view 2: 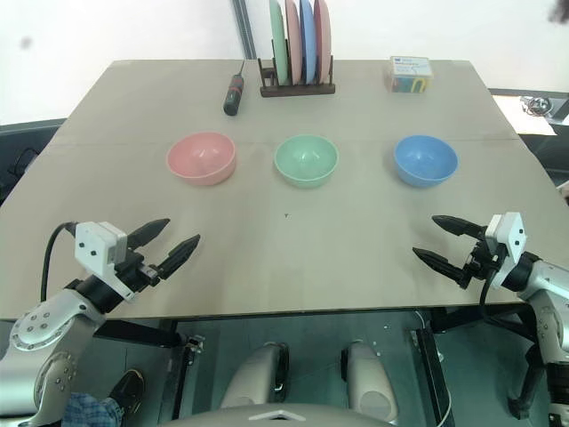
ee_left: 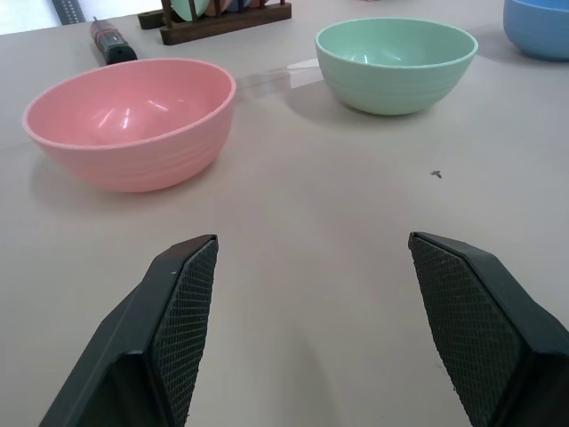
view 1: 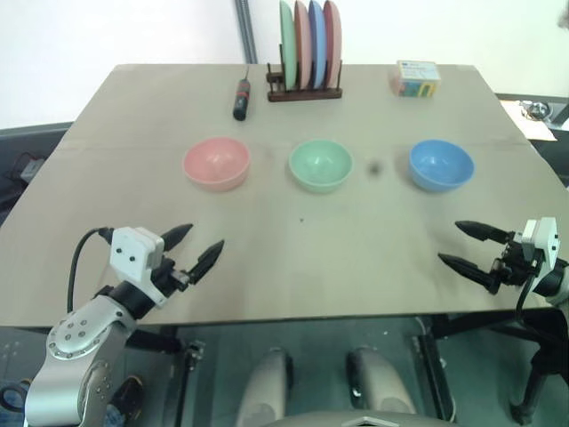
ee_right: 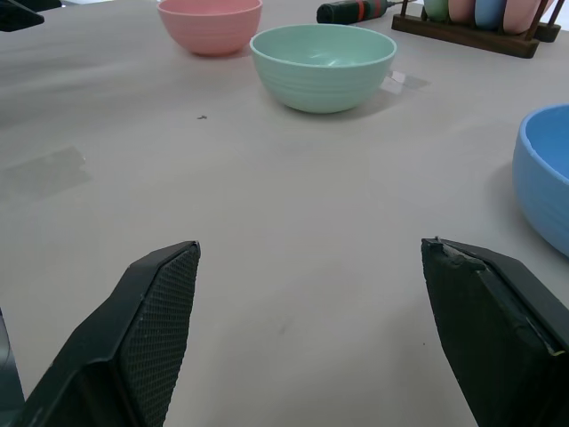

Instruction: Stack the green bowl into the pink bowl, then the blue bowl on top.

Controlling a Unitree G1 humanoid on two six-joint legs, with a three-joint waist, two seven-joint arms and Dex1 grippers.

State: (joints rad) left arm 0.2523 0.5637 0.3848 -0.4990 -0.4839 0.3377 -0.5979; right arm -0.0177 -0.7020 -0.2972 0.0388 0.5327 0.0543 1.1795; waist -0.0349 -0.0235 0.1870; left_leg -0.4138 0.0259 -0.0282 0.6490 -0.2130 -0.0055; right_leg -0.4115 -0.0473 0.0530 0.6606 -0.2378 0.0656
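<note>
1. Currently spread wide and empty: left gripper (view 1: 197, 245), right gripper (view 1: 465, 244), low over the near table (view 1: 356, 267) edge
2. Farther back, left to right, apart: pink bowl (view 1: 216, 163), green bowl (view 1: 321, 165), blue bowl (view 1: 441, 165)

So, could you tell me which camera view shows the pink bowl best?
The left wrist view: the pink bowl sits close and whole, inside and outer wall visible. Both head views show it whole but small; the right wrist view shows it far off, partly cropped.
</note>
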